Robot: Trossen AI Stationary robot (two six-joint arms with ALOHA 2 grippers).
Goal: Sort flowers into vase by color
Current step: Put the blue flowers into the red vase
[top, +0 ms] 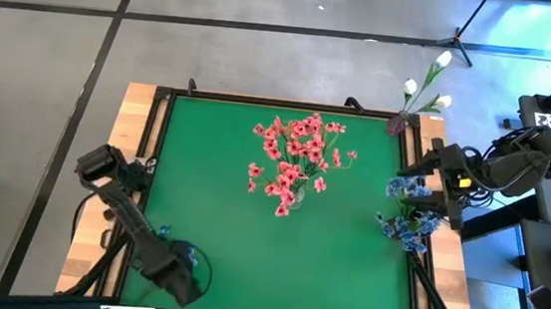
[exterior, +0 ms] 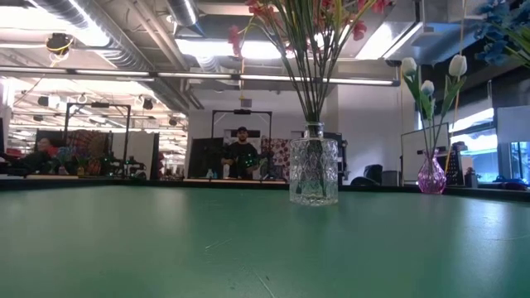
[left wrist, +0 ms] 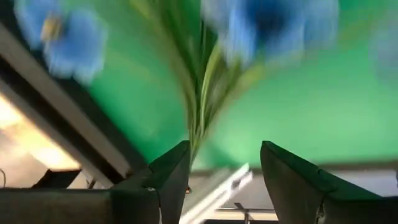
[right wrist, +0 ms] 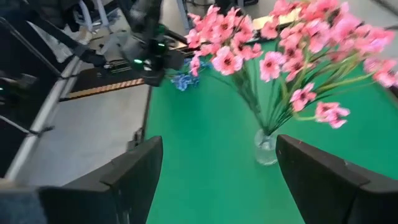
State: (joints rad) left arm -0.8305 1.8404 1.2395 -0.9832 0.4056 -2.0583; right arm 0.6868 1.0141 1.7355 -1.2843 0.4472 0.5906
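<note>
High view: left gripper (top: 184, 285) is gaping beside blue sprig (top: 179, 253); right gripper (top: 431, 183) is gaping empty by blue flowers (top: 407, 224).

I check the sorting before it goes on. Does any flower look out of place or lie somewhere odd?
Yes. One sprig of small blue blooms sits alone at the green table's near left corner, by the left gripper. The other blue blooms are at the right edge. The pink blooms stand upright in the clear glass vase.

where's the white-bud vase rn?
In the high view the small purple vase with white buds stands at the table's far right corner, beyond the right gripper and the blue flowers.
</note>
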